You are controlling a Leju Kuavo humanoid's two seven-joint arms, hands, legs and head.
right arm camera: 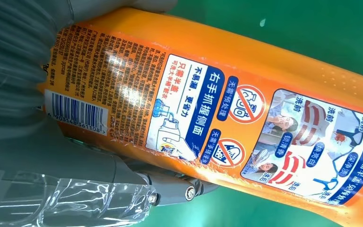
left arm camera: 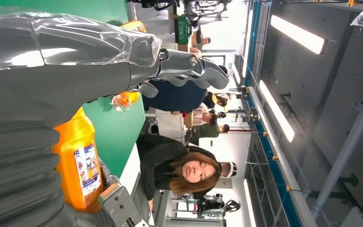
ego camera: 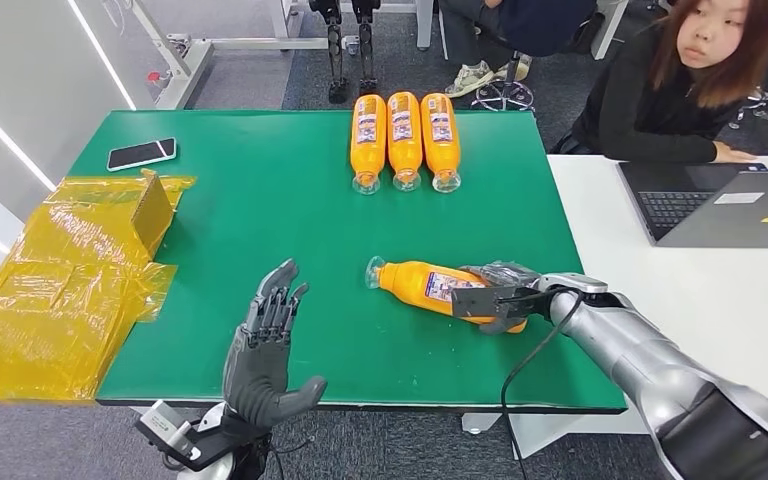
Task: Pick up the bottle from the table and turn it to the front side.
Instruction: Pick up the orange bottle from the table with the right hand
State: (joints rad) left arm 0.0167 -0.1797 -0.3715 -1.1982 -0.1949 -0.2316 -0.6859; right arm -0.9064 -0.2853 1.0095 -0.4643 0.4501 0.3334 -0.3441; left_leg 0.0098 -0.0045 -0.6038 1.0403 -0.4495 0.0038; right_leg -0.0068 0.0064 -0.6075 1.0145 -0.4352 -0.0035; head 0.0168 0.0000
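Far left: a sheet of crinkled yellow plastic film [ego camera: 55, 290] lies draped over the left edge of the green table [ego camera: 260, 210], with a folded piece standing up from it.
Back left: a dark smartphone [ego camera: 141, 153] lies flat on the green surface, near the far left corner.
Left hand [ego camera: 270, 345]: the dark grey hand is raised just above the near edge of the table, palm facing away from the robot, fingers straight and spread, thumb out to the side, and it holds nothing. From the left wrist view its fingers [left arm camera: 203, 73] reach out into open air.
Back centre: three orange plastic bottles [ego camera: 404, 140] lie side by side at the far edge of the table, touching one another, clear caps pointing toward the robot.
Task bottle: an orange plastic bottle with a printed label [ego camera: 438, 288] lies on its side on the green table, right of centre, its clear cap pointing left. From the right wrist view the label [right arm camera: 208, 127] faces the camera, showing a barcode, small print and blue pictograms.
Right hand [ego camera: 500, 295]: the silver arm comes in from the lower right and the hand wraps around the bottle's base end, fingers over its top, thumb under it.
Right: a white desk [ego camera: 680, 300] stands against the green table; on it is an open grey laptop [ego camera: 720, 205].
Far right: a seated person in a black top [ego camera: 660, 95] leans on the white desk behind the laptop.
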